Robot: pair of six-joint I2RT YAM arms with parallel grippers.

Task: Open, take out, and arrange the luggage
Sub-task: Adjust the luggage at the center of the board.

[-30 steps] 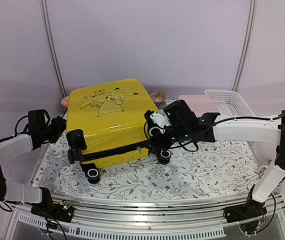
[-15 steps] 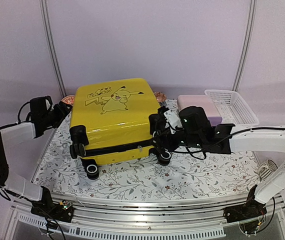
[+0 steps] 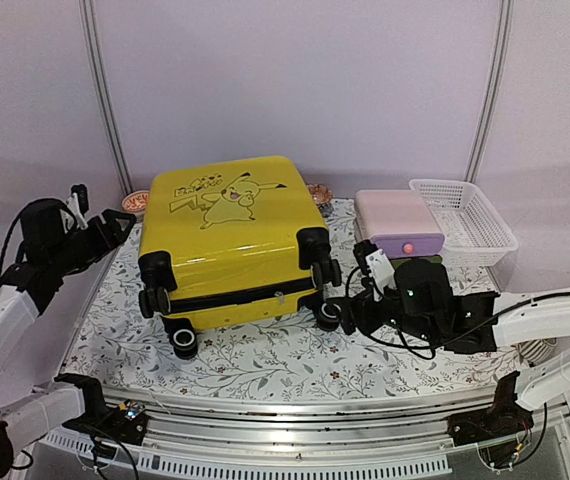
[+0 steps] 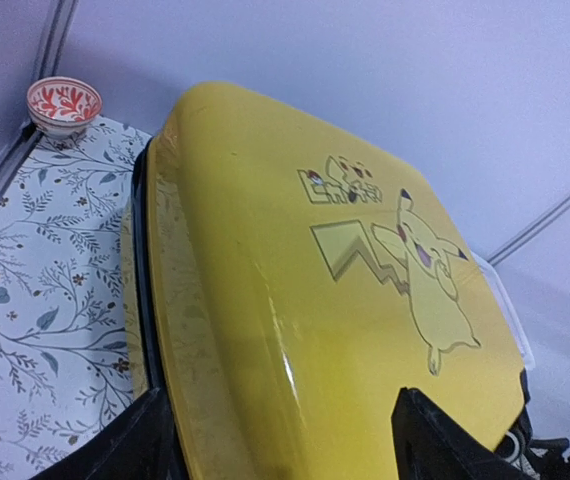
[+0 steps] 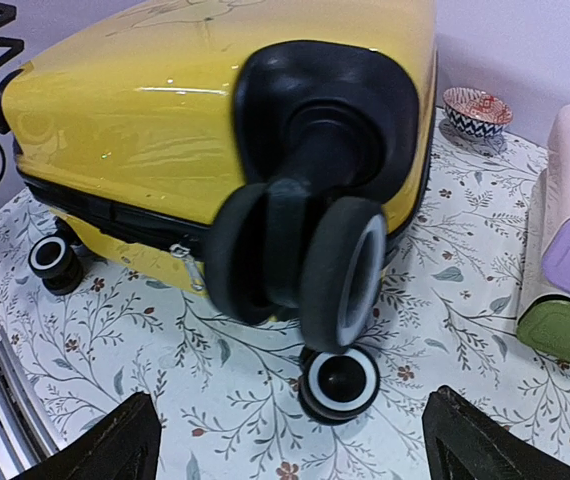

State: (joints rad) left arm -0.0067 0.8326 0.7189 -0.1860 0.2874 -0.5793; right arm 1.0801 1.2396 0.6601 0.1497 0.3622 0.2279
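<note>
Backed off the luggage (image 3: pixel 230 235), left gripper (image 3: pixel 115 228) and right gripper (image 3: pixel 350 300) hang spread, empty; its slick, rigid, likely heavy shell favours the zipper pull (image 5: pixel 195 268) ahead of the right.

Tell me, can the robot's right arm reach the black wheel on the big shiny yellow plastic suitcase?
Probably yes. The open right gripper points straight at the yellow suitcase and its black corner wheel, close by, with only bare flowered tablecloth between them.
</note>
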